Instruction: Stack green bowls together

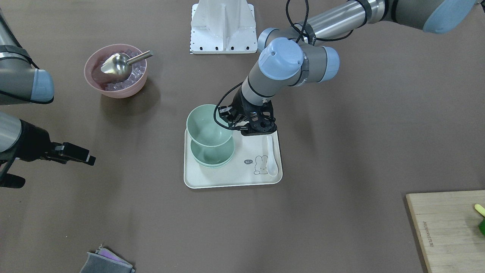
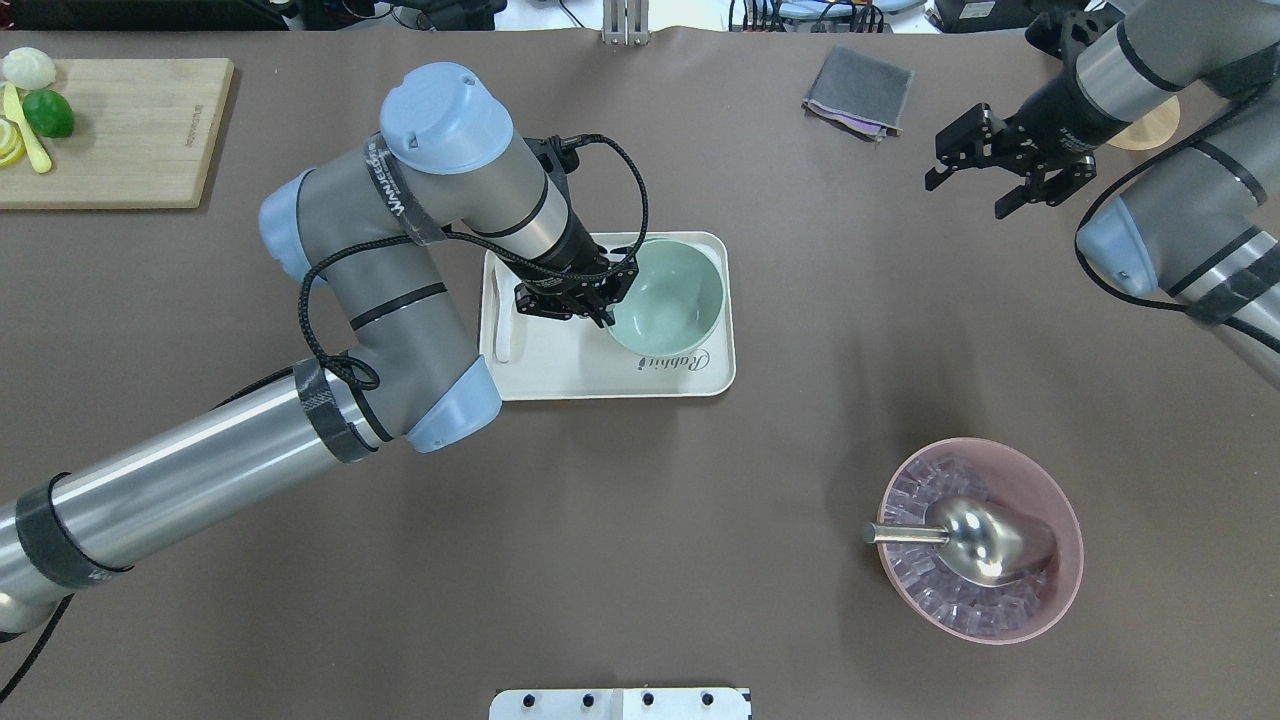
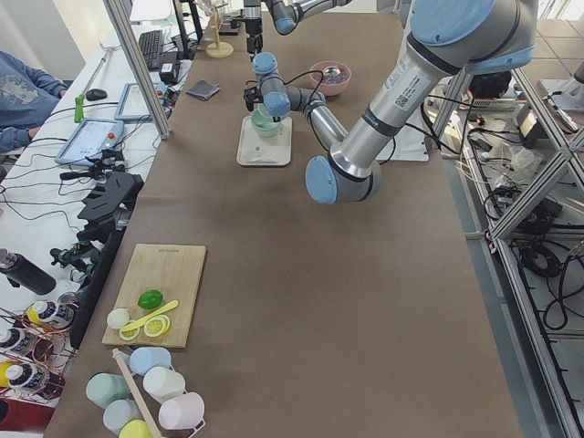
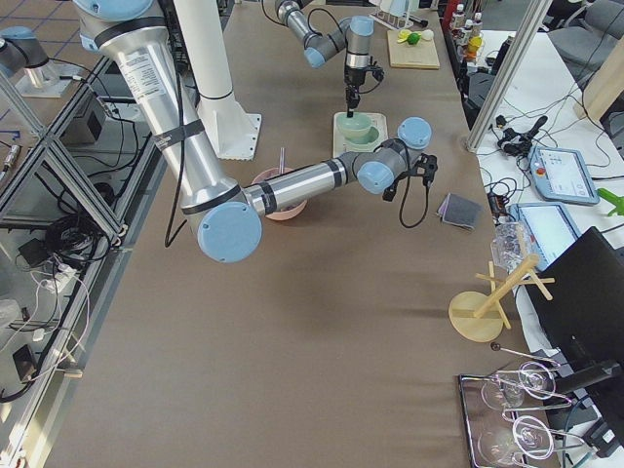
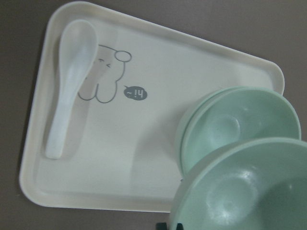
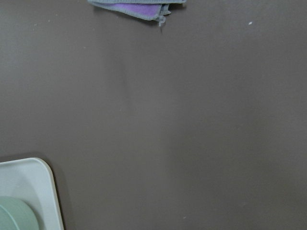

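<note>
A: What sits closest to the left wrist camera?
B: A smooth, matte mint bowl (image 1: 207,124), round and lifted, its rim pinched by the left gripper (image 2: 604,305).
A: And beneath it?
B: Two matching bowls (image 5: 230,129) nested on a cream tray (image 1: 231,178) with rounded corners. A glossy white spoon (image 1: 271,157) lies beside them.
A: Farther off?
B: A pink bowl (image 1: 120,91) of clear cubes (image 2: 925,490) with a shiny metal scoop (image 1: 117,64). The right gripper (image 2: 975,190) hangs well apart, spread wide.

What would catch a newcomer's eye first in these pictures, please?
The left gripper holds a green bowl by its rim above the other green bowls on the white tray at mid-table. On the robot's right, a pink bowl of ice cubes holds a shiny metal scoop, while the right gripper hangs open and empty.
</note>
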Motion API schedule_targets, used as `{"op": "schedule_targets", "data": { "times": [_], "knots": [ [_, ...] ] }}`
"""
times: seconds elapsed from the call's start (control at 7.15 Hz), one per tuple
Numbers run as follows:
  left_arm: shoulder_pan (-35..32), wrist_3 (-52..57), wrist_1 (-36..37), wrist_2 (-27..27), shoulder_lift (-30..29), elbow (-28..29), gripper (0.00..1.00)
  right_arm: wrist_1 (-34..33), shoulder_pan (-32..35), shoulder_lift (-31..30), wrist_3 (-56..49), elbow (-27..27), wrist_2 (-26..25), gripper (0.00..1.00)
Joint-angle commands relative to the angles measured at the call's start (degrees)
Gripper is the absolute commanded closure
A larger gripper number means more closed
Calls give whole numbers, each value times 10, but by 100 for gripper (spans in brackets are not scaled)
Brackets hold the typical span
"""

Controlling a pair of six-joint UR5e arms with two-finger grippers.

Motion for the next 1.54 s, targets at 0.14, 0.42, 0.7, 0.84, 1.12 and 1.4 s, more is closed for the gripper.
{"op": "schedule_targets", "data": {
  "times": [0.14, 0.42, 0.7, 0.84, 1.12, 1.4],
  "knots": [
    [0, 3, -24, 8, -9, 15, 100, -1, 18, -19, -50, -2, 0, 0],
    [-5, 5, -25, 8, -8, 17, 100, -1, 18, -18, -50, -1, 0, 0],
    [-13, 6, -25, 8, -8, 20, 100, -1, 18, -19, -50, 0, -1, 0],
    [-17, 9, -27, 8, -8, 24, 100, -1, 18, -20, -50, -1, -2, 0],
    [-16, 6, -43, 22, -9, 34, 18, -1, 17, -21, -50, 0, -1, 0],
    [-15, 5, -46, 23, -9, 34, 1, -1, 17, -22, -50, 0, -2, 0]
  ]
}}
